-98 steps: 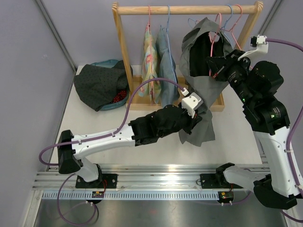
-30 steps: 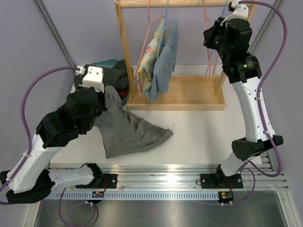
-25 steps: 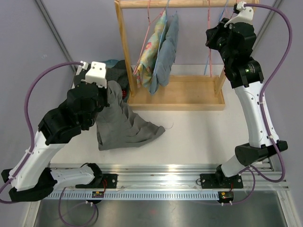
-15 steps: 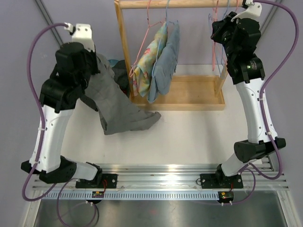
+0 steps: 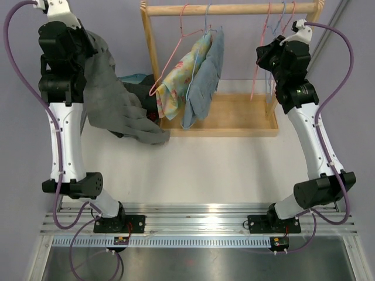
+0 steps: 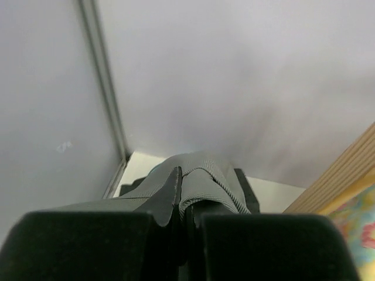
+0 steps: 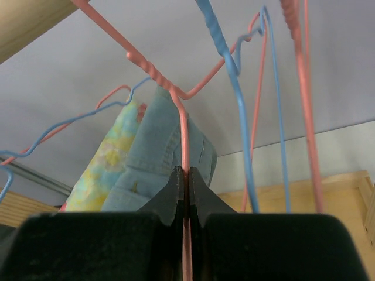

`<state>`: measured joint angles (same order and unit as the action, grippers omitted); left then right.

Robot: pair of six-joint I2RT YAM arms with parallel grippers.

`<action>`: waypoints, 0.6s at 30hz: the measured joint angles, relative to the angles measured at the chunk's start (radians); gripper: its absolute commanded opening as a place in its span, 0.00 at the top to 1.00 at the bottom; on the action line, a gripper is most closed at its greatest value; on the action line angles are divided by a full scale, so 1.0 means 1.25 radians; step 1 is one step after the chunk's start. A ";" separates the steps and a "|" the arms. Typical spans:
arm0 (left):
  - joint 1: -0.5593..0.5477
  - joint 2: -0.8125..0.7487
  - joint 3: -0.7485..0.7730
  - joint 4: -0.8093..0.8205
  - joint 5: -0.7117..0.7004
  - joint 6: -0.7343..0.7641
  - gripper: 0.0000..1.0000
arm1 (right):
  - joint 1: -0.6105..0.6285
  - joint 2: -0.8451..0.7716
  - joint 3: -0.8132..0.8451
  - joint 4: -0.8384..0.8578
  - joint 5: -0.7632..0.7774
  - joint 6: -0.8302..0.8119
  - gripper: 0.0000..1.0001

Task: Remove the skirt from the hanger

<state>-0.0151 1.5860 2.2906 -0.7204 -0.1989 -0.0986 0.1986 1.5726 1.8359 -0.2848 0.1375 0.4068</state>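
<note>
The grey skirt (image 5: 108, 102) is off its hanger and hangs from my left gripper (image 5: 79, 44), which is raised high at the far left. Its lower end drapes to the table by the rack's left post. In the left wrist view the left gripper (image 6: 183, 196) is shut on a fold of the skirt (image 6: 205, 175). My right gripper (image 5: 265, 57) is up at the right end of the rack. In the right wrist view the right gripper (image 7: 186, 175) is shut on the wire of a bare pink hanger (image 7: 183, 126). That hanger (image 5: 258, 73) hangs from the rail.
The wooden rack (image 5: 234, 9) stands at the back with its base tray (image 5: 234, 120). A floral garment (image 5: 173, 88) and a denim one (image 5: 206, 70) hang on it, beside bare blue and pink hangers (image 5: 280, 17). A teal bag with dark cloth (image 5: 136, 88) lies behind the skirt.
My left arm has swung up and to the far left, pulling the skirt off its hanger. My right gripper has stayed at the rail, shut on the pink hanger, dropping slightly.
</note>
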 measured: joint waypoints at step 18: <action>0.046 0.593 0.042 0.004 0.174 -0.106 0.01 | -0.007 -0.352 -0.290 0.039 -0.299 0.007 0.28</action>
<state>0.0425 2.3276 2.3425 -0.7155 0.0181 -0.2310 0.1902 1.1332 1.4734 -0.2363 -0.2359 0.4152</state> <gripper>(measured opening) 0.983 0.509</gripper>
